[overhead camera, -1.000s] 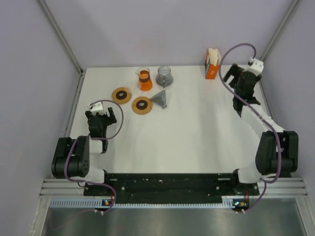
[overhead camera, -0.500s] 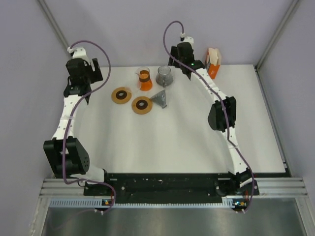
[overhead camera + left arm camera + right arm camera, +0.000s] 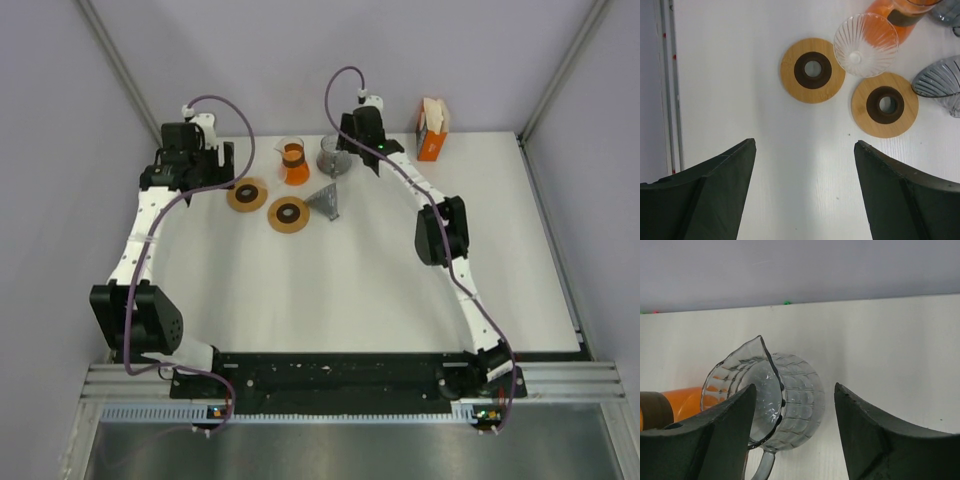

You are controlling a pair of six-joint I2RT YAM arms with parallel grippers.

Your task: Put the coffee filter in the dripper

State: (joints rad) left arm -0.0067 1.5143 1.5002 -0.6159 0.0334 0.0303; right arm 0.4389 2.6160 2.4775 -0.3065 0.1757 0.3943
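Note:
The coffee filters (image 3: 433,110) stick up, cream-white, from an orange box (image 3: 430,145) at the back right. A clear ribbed dripper (image 3: 866,44) sits beside an orange carafe (image 3: 293,162). A grey dripper (image 3: 325,200) lies on its side; its edge shows in the left wrist view (image 3: 940,82). My left gripper (image 3: 215,163) (image 3: 805,142) is open and empty, above bare table to the left of the wooden discs. My right gripper (image 3: 352,148) (image 3: 795,386) is open and empty, right beside a grey glass pitcher (image 3: 790,400).
Two wooden discs with dark holed centres (image 3: 812,70) (image 3: 885,105) lie near the carafe. The grey pitcher (image 3: 333,155) stands just right of the carafe. The table's left rail (image 3: 670,85) runs close to my left gripper. Purple walls enclose the back and sides.
Both arms reached from near the front to the back of the table. Since half a second ago the left gripper has moved right toward the discs and the right gripper has edged toward the grey pitcher.

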